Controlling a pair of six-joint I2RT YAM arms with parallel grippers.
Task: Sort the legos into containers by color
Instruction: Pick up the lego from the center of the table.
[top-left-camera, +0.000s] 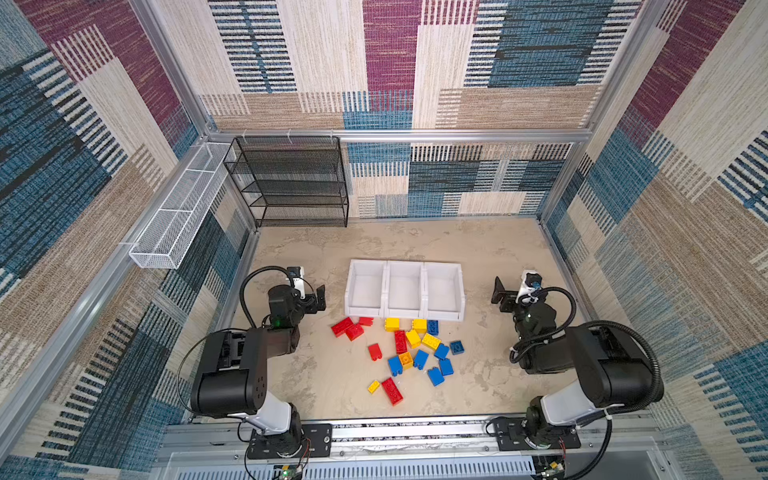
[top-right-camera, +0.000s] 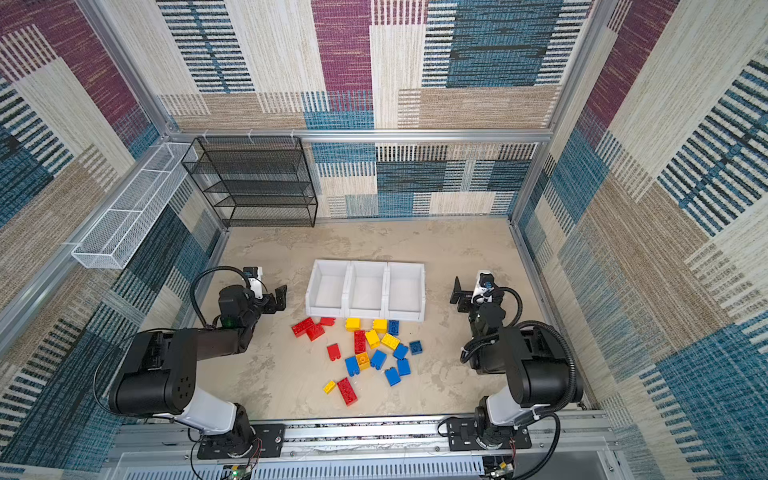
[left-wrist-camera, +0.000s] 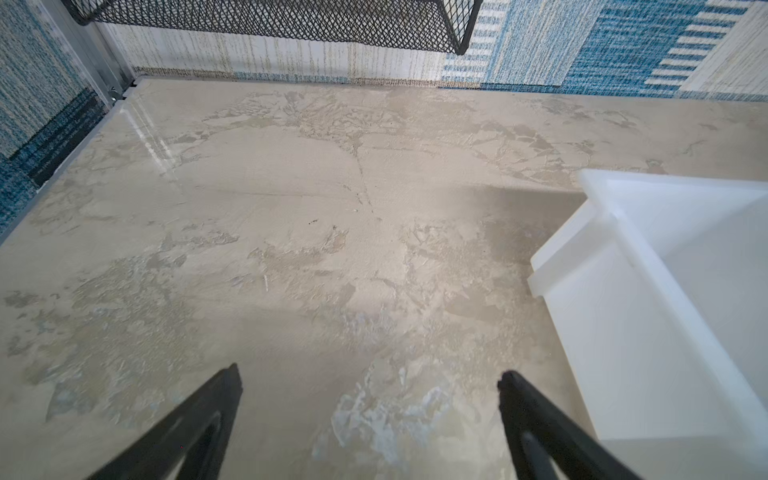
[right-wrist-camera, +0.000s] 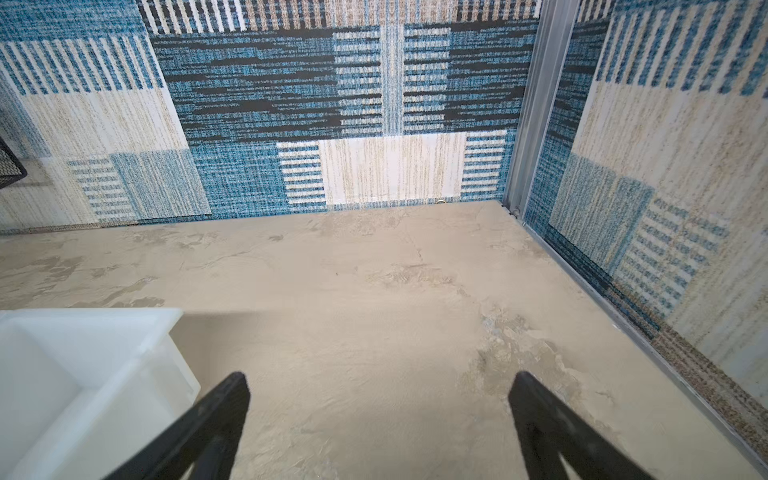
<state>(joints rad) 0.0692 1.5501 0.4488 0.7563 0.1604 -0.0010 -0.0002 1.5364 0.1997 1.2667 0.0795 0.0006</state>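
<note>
**Table** (top-left-camera: 316, 374) (top-right-camera: 270, 374): mottled beige surface, enclosed by patterned carpet walls on three sides.

**Containers** (top-left-camera: 405, 313) (top-right-camera: 365, 311): three white open-top bins joined in a row, set near the middle of the table with the low lips turned toward the edge that carries the arm bases. All three are seen empty in both top views. One end bin is caught in the left wrist view (left-wrist-camera: 648, 291), the opposite end bin in the right wrist view (right-wrist-camera: 83, 374).

**Legos** (top-left-camera: 400, 341) (top-right-camera: 360, 341): red, yellow and blue bricks, scattered loose on the table between the containers and the arm-base edge. None is inside a bin.
- A red group (top-left-camera: 348, 327) lies just before the left end bin.
- Two yellow bricks (top-left-camera: 392, 324) and a blue brick (top-left-camera: 432, 327) lie just beside the lips.
- A long red brick (top-left-camera: 392, 390) and a small yellow brick (top-left-camera: 374, 386) lie closest to the arm-base edge.

**Left tool** (top-left-camera: 319, 298) (top-right-camera: 279, 298) (left-wrist-camera: 370, 376): held off the left end of the containers, jaws spread wide, nothing between them.

**Right tool** (top-left-camera: 500, 296) (top-right-camera: 459, 296) (right-wrist-camera: 381, 379): held off the right end of the containers, jaws spread wide, nothing gripped.

**Black wire-mesh rack** (top-left-camera: 291, 183): hung on the back wall above the far left corner of the table.

**White wire-mesh basket** (top-left-camera: 174, 216): fixed along the left wall.
</note>
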